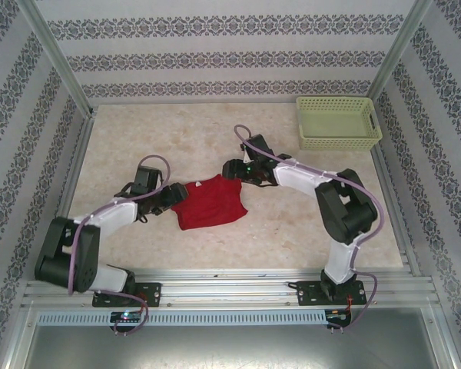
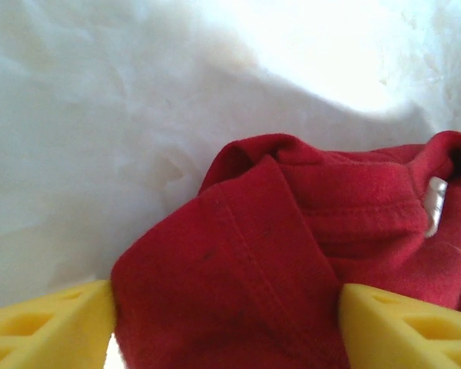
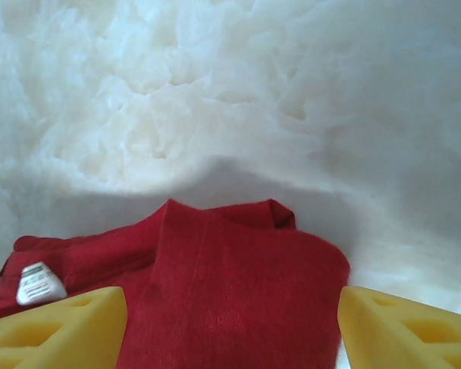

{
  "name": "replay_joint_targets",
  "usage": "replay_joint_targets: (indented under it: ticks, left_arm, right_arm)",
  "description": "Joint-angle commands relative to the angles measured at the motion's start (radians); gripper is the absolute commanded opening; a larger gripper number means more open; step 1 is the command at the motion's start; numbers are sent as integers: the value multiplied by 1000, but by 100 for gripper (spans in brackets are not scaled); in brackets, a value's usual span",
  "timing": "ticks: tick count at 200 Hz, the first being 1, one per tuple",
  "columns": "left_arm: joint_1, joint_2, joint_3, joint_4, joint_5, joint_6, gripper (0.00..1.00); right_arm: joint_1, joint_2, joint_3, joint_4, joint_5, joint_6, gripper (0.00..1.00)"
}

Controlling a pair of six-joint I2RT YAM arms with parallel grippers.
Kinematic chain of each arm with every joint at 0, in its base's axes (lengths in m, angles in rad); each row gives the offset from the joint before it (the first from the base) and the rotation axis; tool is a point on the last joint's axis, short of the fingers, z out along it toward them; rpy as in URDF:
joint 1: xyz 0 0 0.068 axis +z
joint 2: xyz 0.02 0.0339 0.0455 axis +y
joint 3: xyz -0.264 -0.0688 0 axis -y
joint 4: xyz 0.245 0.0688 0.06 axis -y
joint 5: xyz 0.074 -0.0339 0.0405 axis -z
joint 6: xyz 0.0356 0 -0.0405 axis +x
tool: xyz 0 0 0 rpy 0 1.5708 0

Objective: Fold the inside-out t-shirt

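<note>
The red inside-out t-shirt (image 1: 209, 202) lies bunched in a compact shape on the table between my two arms. My left gripper (image 1: 177, 192) is at its left edge, and my right gripper (image 1: 232, 169) is at its upper right corner. In the left wrist view the left gripper (image 2: 227, 307) stands open, its yellow fingers (image 2: 54, 327) wide apart with a fold of the t-shirt (image 2: 292, 231) lying loose between them. The right gripper (image 3: 230, 307) is open too, straddling a seamed fold of the t-shirt (image 3: 238, 261). A white label (image 3: 38, 284) shows near the collar.
A pale green lattice basket (image 1: 338, 123) stands at the back right corner of the pale marbled table (image 1: 154, 138). Patterned walls close in the left, back and right sides. A metal rail runs along the near edge by the arm bases.
</note>
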Motion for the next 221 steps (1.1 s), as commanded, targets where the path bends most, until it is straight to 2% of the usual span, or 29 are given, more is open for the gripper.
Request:
replay_joint_targets:
  ticks: [1, 19, 32, 43, 63, 77, 92, 114, 131, 140, 162, 187, 204, 221]
  left_arm:
    - [8, 61, 61, 64, 68, -13, 67]
    - [9, 87, 82, 96, 96, -23, 45]
    - [9, 80, 95, 114, 100, -20, 35]
    - [9, 65, 105, 119, 101, -8, 27]
    - [9, 35, 116, 144, 122, 28, 15]
    - [9, 4, 111, 166, 131, 53, 10]
    - [9, -33, 89, 185, 117, 74, 9]
    - [9, -42, 72, 157, 59, 112, 9]
    - [10, 0, 74, 125, 28, 125, 11]
    - [10, 30, 81, 103, 15, 131, 16]
    - [12, 85, 136, -30, -43, 143, 42]
    - [12, 26, 162, -144, -124, 173, 56]
    - [11, -61, 172, -229, -192, 185, 64]
    - [-1, -147, 173, -310, -226, 180, 66]
  right_arm:
    - [10, 50, 60, -81, -20, 8, 72]
    - [22, 78, 100, -105, -31, 2, 70]
    - [23, 94, 117, -108, -52, 5, 65]
    - [24, 99, 123, -96, -71, 5, 57]
    - [24, 85, 130, -73, -96, -9, 34]
    - [25, 64, 133, -67, -91, -24, 20]
    - [28, 37, 129, -66, -63, -46, 8]
    - [29, 19, 115, -68, -11, -68, 2]
    - [26, 35, 105, -66, 9, -73, 1]
    - [24, 45, 99, -63, 19, -73, 2]
    - [16, 35, 80, -67, 53, -85, 20]
    - [13, -27, 67, -113, 123, -135, 42]
    - [17, -70, 62, -164, 150, -167, 51]
    - [43, -137, 25, -190, 173, -181, 56]
